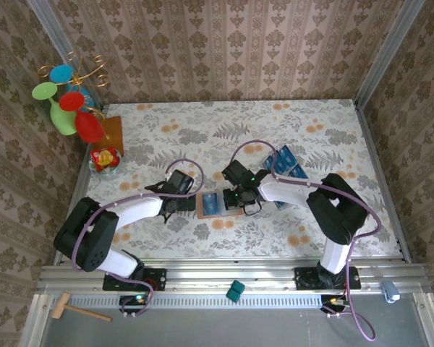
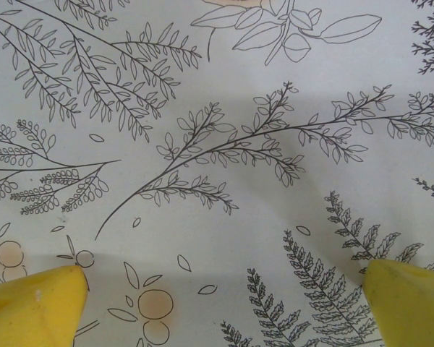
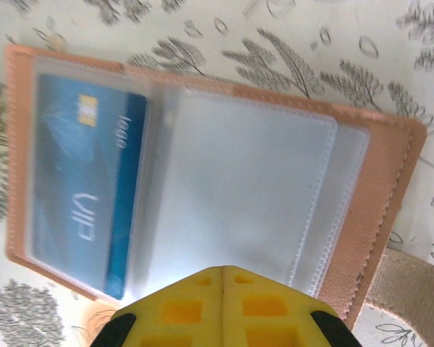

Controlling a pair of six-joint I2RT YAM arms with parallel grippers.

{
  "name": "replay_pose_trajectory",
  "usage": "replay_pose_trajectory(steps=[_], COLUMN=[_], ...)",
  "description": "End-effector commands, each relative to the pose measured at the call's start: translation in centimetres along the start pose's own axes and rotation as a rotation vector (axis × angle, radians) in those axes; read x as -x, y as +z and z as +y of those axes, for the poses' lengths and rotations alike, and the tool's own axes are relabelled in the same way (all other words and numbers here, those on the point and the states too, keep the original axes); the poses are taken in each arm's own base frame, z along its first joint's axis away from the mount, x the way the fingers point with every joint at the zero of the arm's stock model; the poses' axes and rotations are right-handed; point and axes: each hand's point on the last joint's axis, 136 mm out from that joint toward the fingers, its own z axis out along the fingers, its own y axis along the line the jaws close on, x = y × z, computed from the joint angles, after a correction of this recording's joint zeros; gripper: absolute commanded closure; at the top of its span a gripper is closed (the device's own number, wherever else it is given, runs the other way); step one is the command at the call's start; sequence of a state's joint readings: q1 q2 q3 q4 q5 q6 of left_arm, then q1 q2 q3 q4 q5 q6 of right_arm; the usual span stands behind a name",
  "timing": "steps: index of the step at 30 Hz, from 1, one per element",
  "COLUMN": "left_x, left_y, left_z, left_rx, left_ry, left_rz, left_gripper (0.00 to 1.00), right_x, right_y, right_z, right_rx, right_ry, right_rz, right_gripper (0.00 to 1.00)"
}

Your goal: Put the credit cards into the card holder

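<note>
Through my right wrist camera I see the card holder (image 3: 390,181) lying opened flat on the flowered tablecloth (image 3: 289,43), with pinkish leather outside and clear plastic sleeves (image 3: 239,188) inside. One blue card (image 3: 83,188) marked VIP sits in the left-hand sleeve, its chip end toward the top of that view. The sleeve next to it looks empty to me, though the plastic is milky and the picture soft, so I would not swear to it. A tan strap (image 3: 409,289) sticks out at the holder's near right corner. The right gripper (image 3: 223,273) has its yellow fingers pressed together at the holder's near edge. Whether the tips touch the plastic I cannot tell.

From overhead, the holder lies mid-table between the two grippers, the right one over its right half and the left one just beside its left edge. The other credit cards (image 1: 283,159) lie in the clear tray (image 1: 270,154), to the right and further back, partly hidden by the right arm. At the table's left edge a small bowl (image 1: 91,165) holds something red and yellow, beside an amber square (image 1: 114,134).

On the left wrist camera, the left gripper (image 2: 220,300) has its two yellow fingers (image 2: 32,307) wide apart over printed cloth, holding nothing.
</note>
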State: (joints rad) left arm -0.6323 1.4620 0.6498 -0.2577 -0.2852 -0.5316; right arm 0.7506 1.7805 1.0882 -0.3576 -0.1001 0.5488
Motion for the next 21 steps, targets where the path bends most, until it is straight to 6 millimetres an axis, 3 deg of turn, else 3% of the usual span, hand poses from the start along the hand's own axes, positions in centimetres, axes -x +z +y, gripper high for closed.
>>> replay_pose_trajectory(steps=[1, 12, 21], left_x=[-0.4, -1.0, -1.2], left_y=[-0.1, 0.4, 0.6], left_z=[0.3, 0.7, 0.5], left_rx=[0.003, 0.016, 0.004], left_ry=[-0.006, -0.018, -0.010], left_rz=[0.024, 0.041, 0.047], left_gripper=[0.00, 0.00, 0.00], right_x=[2.0, 3.0, 2.5], right_y=[-2.2, -0.4, 1.7], right_z=[0.9, 4.0, 3.7], right_rx=[0.010, 0.073, 0.056], right_ry=[-0.014, -0.030, -0.026], right_rz=[-0.053, -0.033, 0.005], right_gripper=[0.97, 0.97, 0.97])
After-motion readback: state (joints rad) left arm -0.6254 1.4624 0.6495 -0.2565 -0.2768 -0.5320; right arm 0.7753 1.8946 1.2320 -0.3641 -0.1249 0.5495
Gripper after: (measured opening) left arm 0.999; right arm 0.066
